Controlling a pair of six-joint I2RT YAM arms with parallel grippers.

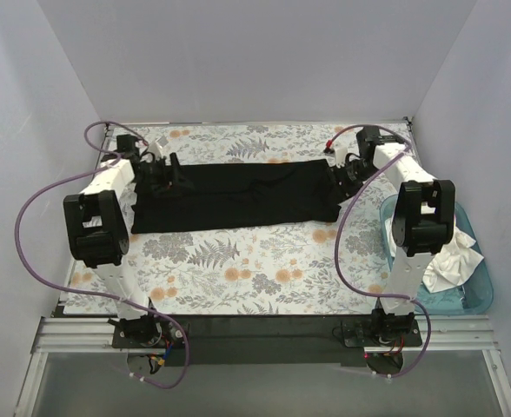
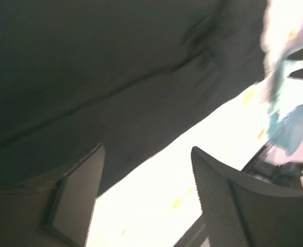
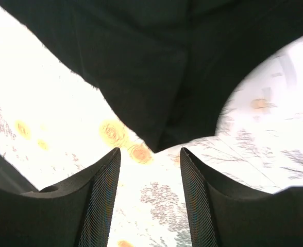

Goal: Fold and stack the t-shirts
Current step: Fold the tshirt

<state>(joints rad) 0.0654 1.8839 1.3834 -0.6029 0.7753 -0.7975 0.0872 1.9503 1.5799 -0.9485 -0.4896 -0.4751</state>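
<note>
Now the black t-shirt [image 1: 238,195] lies flat on the flowered sheet [image 1: 238,269], in the far half of the table. Its long axis goes from left to right, across the front of my two arms. So each end belongs to the arm on that side: my left gripper [image 2: 146,154] is at the left end and my right gripper [image 3: 150,154] is at the right end. Neither one is nearer to the middle.

Both grippers are open, the fingers set apart and nothing between them. In the left wrist view the edge of the black cloth runs slanted just ahead of my fingers, so that one finger is over the cloth and the other over the bright sheet. In the right wrist view a corner of the cloth points directly at the gap between my fingers, very near but not inside it.

I judge that the next move is a pinch at both ends together. For this the right gripper must go a little forward to reach the corner.

The white t-shirts [image 1: 451,261] wait in the teal tub [image 1: 481,300] beside my right arm, well apart from the black one.
</note>
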